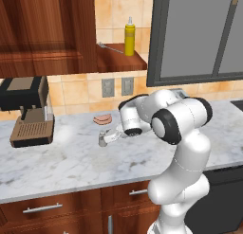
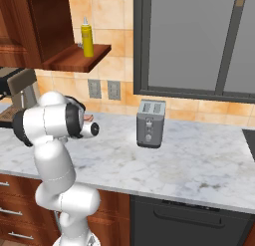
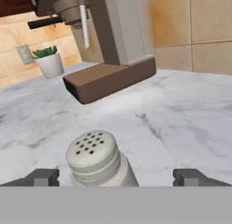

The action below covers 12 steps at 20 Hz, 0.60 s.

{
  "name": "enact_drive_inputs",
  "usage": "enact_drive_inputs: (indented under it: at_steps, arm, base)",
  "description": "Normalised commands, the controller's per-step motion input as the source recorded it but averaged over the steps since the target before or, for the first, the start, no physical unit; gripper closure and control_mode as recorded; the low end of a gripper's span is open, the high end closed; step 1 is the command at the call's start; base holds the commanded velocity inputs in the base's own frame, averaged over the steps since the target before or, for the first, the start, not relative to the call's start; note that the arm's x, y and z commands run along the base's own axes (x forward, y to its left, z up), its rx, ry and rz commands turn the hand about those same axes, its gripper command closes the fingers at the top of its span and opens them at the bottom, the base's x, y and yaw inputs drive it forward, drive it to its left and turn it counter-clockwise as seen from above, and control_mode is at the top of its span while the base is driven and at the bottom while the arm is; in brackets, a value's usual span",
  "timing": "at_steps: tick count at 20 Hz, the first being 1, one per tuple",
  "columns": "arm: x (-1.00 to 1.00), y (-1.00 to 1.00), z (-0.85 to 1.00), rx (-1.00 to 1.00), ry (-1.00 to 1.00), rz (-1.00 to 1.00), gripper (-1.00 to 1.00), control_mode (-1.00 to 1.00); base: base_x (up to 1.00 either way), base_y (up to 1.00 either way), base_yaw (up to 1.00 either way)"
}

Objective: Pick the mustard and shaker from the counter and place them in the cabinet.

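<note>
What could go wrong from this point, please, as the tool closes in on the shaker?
1. In the hand view the shaker sits between the open tool fingers but left of centre, so one finger may touch first and tip or push it along the counter.
2. Its perforated top is rounded; a high grip there might slip.
3. The mustard already stands on the cabinet shelf, so a careless placement could knock it over.
</note>
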Motion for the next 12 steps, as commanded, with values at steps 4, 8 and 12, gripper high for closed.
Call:
enact_drive_inputs:
  at_steps: [4, 8, 12]
  arm:
    - [0.15, 0.17, -0.12, 0.00, 0.00, 0.00, -1.00, -1.00]
    - [0.05, 0.06, -0.04, 0.00, 0.00, 0.00, -1.00, -1.00]
    - [0.05, 0.00, -0.02, 0.00, 0.00, 0.00, -1.00, -1.00]
  base:
    - [0.00, 0.00, 0.00]
    - [0.00, 0.00, 0.00]
    - [0.00, 0.00, 0.00]
